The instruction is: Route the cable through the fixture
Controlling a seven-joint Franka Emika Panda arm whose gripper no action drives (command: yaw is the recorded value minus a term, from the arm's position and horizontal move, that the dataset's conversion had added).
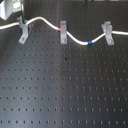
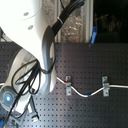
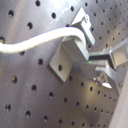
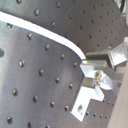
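Arm [image 2: 35, 45] bowed over board, cable [image 1: 75, 39] through fixture [image 1: 23, 31]

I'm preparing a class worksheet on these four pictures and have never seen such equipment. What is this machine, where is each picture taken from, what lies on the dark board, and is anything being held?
The big white shape in the second exterior view is a robot arm. Both exterior views come from cameras standing off the arm. Both wrist views come from cameras riding on its tool, so they look very close.

The dark surface is a board full of small holes. Three grey clips stand on it. A white cable with a red band and a blue band runs through them, including the fixture at the first exterior view's left.

The wrist views show the cable reaching one clip. Whether the tool holds anything cannot be told.
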